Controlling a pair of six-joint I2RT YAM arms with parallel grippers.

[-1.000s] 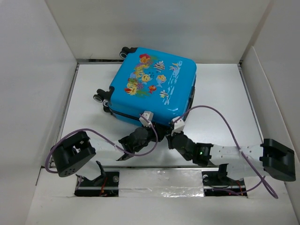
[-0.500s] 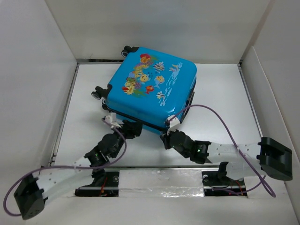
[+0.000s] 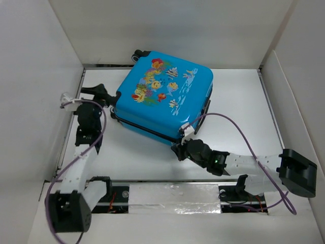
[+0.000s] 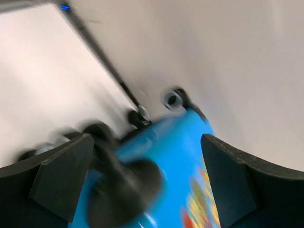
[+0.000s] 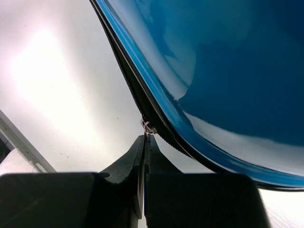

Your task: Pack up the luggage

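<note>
My right gripper (image 5: 144,141) is pinched together on the zip pull (image 5: 147,127) at the five o'clock corner of the luggage (image 3: 162,99), apparently to run the zip. My left gripper (image 4: 145,142) gapes wide at nine o'clock by the wheels (image 4: 172,99), probably to brace the case, which sits mid-table (image 3: 238,112).

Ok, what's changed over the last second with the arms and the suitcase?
The left gripper left the near edge of the suitcase, opened wide and swung round to its wheels. The right gripper stays shut on the zipper pull at the near corner; the suitcase barely shifted.
</note>
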